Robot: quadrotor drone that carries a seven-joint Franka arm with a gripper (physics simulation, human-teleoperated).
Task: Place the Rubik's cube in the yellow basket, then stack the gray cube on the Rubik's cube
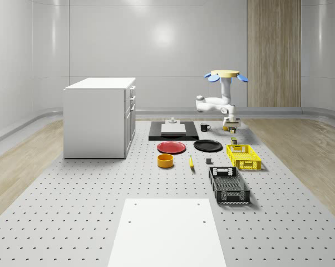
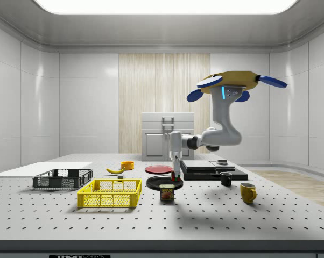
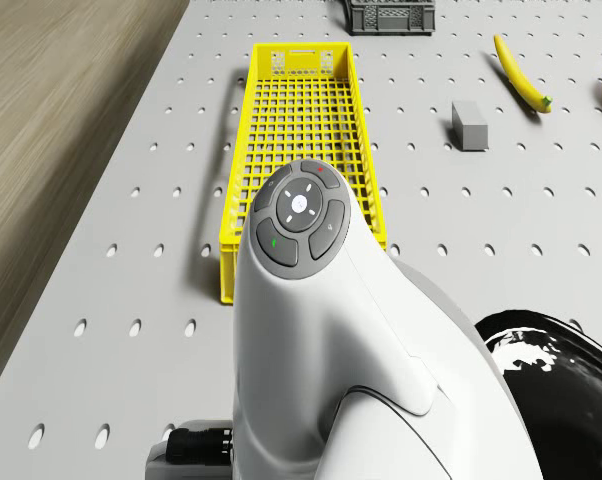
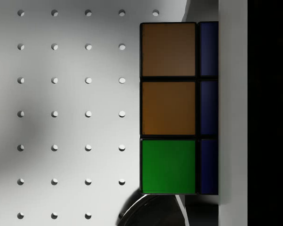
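Observation:
The drone hovers over the far right part of the table, beyond the yellow basket. Its arm reaches down and the gripper is shut on the Rubik's cube, held low beside the black plate. In the wrist view, orange, green and blue tiles lie against one pale finger. In the side view the gripper hangs by the black plate, to the right of the basket. The gray cube lies on the table left of the basket; the drone view shows both the cube and the basket.
A black crate stands in front of the basket. A banana, orange bowl and red plate lie mid-table. A black mug, a can and a yellow mug sit near the arm. A white cabinet stands at the left.

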